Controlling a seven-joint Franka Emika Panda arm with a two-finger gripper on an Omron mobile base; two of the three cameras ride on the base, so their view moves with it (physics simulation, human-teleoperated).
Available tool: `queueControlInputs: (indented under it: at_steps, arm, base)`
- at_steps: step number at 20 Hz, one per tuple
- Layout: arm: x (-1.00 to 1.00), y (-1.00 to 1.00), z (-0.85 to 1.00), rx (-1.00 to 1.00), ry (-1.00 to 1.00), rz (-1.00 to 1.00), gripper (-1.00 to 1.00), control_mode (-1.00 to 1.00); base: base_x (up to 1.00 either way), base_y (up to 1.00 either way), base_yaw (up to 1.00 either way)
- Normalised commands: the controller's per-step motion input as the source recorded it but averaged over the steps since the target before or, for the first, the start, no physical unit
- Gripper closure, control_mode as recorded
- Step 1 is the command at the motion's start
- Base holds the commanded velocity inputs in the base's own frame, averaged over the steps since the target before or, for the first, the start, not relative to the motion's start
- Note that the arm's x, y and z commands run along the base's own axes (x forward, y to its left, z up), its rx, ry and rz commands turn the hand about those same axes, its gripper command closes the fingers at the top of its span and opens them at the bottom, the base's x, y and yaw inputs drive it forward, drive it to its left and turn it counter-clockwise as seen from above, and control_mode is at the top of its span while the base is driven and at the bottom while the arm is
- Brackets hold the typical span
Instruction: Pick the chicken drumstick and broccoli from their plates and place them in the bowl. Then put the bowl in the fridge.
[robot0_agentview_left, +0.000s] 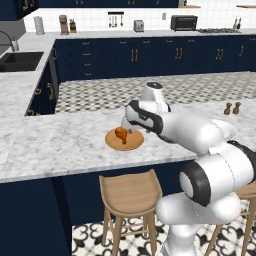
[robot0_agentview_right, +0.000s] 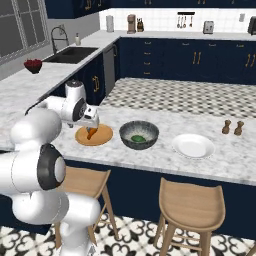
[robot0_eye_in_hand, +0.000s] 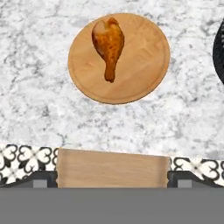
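Orange-brown, the chicken drumstick (robot0_eye_in_hand: 108, 43) lies on the wooden plate (robot0_eye_in_hand: 144, 65). The gripper (robot0_eye_in_hand: 112, 177) hangs above it, jaws wide apart and empty. Broccoli (robot0_agentview_right: 137, 138) sits in the bowl (robot0_agentview_right: 139, 135).

The marble counter (robot0_agentview_left: 60, 140) forms a U around the checkered floor (robot0_agentview_right: 200, 95). Two wooden stools (robot0_agentview_right: 192, 200) stand against its near side. A pair of brown salt and pepper shakers (robot0_agentview_right: 232, 127) stands near the far right edge of the counter. The black sink (robot0_agentview_right: 72, 54) with a curved faucet (robot0_agentview_right: 57, 35) sits in the left run, and a dark bowl of red fruit (robot0_agentview_right: 33, 65) rests near it. On the back counter stand a toaster (robot0_agentview_left: 138, 25), a toaster oven (robot0_agentview_left: 183, 22), a coffee machine (robot0_agentview_left: 63, 24) and a white paper towel roll (robot0_agentview_left: 39, 25). Navy cabinets (robot0_agentview_left: 150, 57) with brass handles line the back wall.
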Motion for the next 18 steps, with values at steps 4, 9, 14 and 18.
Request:
queueControlInputs:
  at_steps: [4,9,14,18]
  arm:
    - [0.74,0.39,-0.44,-0.12,-0.02,0.00,-1.00,-1.00]
    - [0.57,0.09,-0.54,-0.06,-0.09,0.00,-1.00,-1.00]
    - [0.57,0.00,-0.38,0.00,-0.04,0.00,-1.00,-1.00]
    - [0.67,0.00,-0.30,0.00,0.00,0.00,-1.00,-1.00]
  base:
    - [0.00,0.00,0.00]
    - [0.00,0.00,0.00]
    - [0.00,0.00,0.00]
    - [0.00,0.00,0.00]
